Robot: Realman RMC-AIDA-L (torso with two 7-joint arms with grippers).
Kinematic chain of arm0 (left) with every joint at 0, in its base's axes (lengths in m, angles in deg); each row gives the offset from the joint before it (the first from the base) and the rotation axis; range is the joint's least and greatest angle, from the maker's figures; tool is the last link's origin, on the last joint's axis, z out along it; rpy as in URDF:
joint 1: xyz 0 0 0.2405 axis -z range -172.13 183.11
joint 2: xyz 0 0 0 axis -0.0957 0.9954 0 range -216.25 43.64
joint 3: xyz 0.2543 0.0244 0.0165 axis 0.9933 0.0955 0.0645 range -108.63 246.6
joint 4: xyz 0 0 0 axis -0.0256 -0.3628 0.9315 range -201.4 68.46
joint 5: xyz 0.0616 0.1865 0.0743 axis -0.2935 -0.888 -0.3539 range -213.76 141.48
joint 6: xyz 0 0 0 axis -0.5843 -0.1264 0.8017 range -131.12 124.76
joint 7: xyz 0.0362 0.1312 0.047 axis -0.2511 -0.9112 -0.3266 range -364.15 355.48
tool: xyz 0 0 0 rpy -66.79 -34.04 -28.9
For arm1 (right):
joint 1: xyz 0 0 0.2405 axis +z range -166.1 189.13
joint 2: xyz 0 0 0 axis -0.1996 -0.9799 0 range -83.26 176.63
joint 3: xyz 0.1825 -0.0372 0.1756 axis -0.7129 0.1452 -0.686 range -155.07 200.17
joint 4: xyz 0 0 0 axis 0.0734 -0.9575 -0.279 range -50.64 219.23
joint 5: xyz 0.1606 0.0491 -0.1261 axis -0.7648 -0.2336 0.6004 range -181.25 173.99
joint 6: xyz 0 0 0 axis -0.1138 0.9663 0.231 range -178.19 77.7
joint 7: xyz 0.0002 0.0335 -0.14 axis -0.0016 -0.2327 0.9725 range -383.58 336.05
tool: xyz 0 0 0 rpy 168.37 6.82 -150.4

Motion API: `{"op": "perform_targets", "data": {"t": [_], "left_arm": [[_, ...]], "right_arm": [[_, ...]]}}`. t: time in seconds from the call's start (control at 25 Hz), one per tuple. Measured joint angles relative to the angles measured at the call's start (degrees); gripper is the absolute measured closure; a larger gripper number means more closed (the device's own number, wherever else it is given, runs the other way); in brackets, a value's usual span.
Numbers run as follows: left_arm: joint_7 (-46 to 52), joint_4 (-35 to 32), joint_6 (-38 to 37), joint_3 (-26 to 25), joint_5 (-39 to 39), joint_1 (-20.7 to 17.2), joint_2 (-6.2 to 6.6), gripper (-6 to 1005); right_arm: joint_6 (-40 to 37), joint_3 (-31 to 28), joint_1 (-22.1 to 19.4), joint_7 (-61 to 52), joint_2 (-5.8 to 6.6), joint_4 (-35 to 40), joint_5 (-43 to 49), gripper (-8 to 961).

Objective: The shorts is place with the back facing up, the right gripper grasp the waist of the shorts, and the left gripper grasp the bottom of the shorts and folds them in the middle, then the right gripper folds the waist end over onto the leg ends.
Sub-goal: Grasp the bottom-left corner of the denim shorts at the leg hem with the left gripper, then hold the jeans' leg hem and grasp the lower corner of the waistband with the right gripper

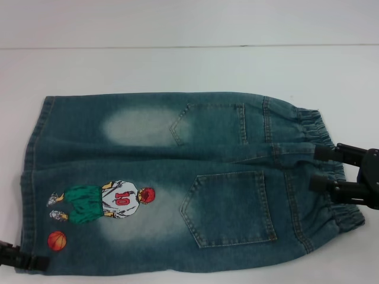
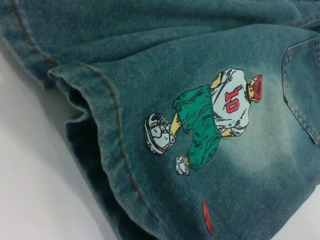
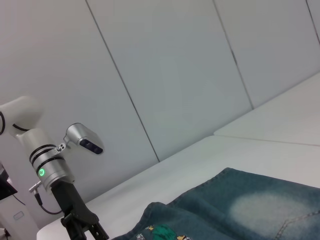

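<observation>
While the shorts [image 1: 177, 177] lie flat, back up, across the middle of the white table [image 1: 177, 65], neither arm has a hold yet. The waist end [image 1: 331, 171] points to 3 o'clock, the leg ends [image 1: 32, 165] to 9 o'clock, with the printed player [image 1: 106, 202] and orange ball [image 1: 57, 240] near the hem at 8 o'clock.

The right gripper [image 1: 325, 168] sits at 3 o'clock, its two prongs spread apart and lying over the elastic band; nothing is pinched between them. The left gripper [image 1: 21, 258] shows only as a black tip at 8 o'clock, at the corner of the near leg hem. It is open.

Risks, as judged:
- The near hem [image 2: 107, 145] stands slightly open in the left wrist view, so a shallow pinch may catch only the top layer and the fold would drag the lower layer askew.
- The left gripper sits at the very corner; the cloth may slip out on lifting.
- The puckered elastic is thick and springy; the right prongs may close on one ridge and lose it.
- Uneven lift between arms would skew the middle fold.
</observation>
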Motion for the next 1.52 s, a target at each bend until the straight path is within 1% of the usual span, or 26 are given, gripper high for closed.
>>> {"op": "perform_targets", "data": {"t": [0.2,0.28,0.52,0.72,1.16,1.36,1.4,1.52], "left_arm": [[0.00,0.03,-0.09,-0.03,0.12,0.07,-0.04,141],[0.00,0.03,-0.16,-0.10,0.13,0.13,-0.05,190],[0.57,0.03,0.32,-0.13,-0.10,0.14,-0.06,267],[0.84,0.27,0.62,-0.15,-0.20,-0.11,-0.09,453],[1.89,0.03,0.92,-0.01,-0.05,-0.16,-0.45,537],[1.13,0.65,0.35,0.22,0.10,0.16,-0.51,694],[1.07,1.38,0.19,0.28,-0.03,0.60,-0.29,726],[1.23,1.35,-0.15,0.23,0.08,0.85,-0.18,860]], "right_arm": [[-0.15,-0.01,0.00,0.00,0.00,0.09,0.00,71],[-0.18,-0.14,-0.01,0.00,0.00,0.09,0.00,71],[-0.35,-0.50,-0.10,0.00,0.05,0.09,0.00,71],[-0.36,-0.53,-0.15,0.02,0.07,0.08,0.00,71],[-1.23,-1.21,0.00,-0.01,0.09,0.08,0.00,71],[-1.45,-1.42,0.02,0.00,0.09,0.08,0.00,71],[-1.46,-1.41,0.05,0.01,0.09,0.06,0.00,71],[-1.50,-1.42,0.15,0.06,0.08,0.03,0.00,71]]}}
